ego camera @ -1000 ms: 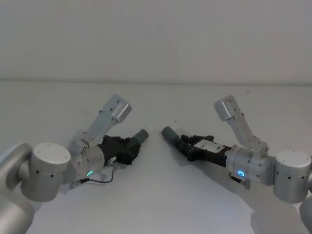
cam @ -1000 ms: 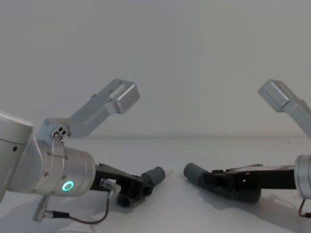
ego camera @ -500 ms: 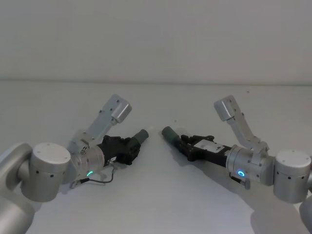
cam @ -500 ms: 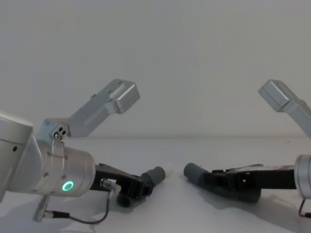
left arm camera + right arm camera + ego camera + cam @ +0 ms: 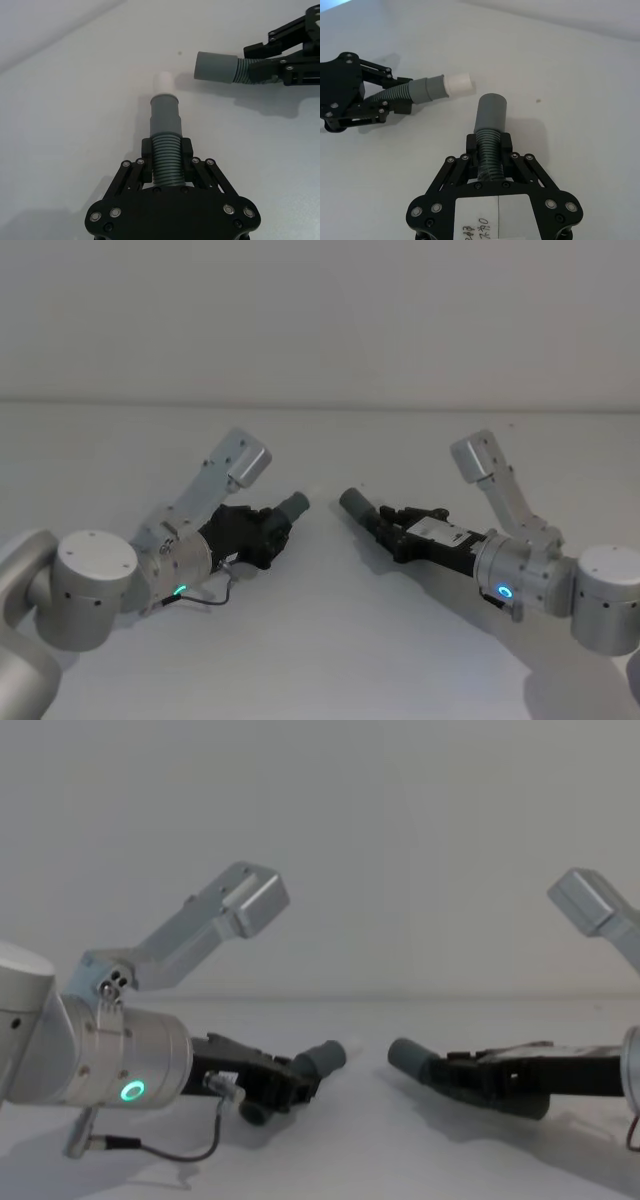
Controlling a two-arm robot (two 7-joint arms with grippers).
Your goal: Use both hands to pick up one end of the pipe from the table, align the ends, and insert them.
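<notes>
Two hoses point(image 5: 291, 508) point(image 5: 356, 505), gripped by left end effector point(image 5: 166, 150) and right end effector point(image 5: 489, 145), face cuffs point(image 5: 164, 112) point(image 5: 215, 66) apart, seemingly misaligned.

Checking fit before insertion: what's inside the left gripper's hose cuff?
A white tip sticks out of the cuff. How far it runs inside is covered by the cuff wall. The left gripper grips the hose behind it.

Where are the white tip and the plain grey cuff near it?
white tip point(image 5: 458, 85): right wrist view, its rounded side.
plain grey cuff point(image 5: 491, 114): right wrist view, its smooth wall.
</notes>
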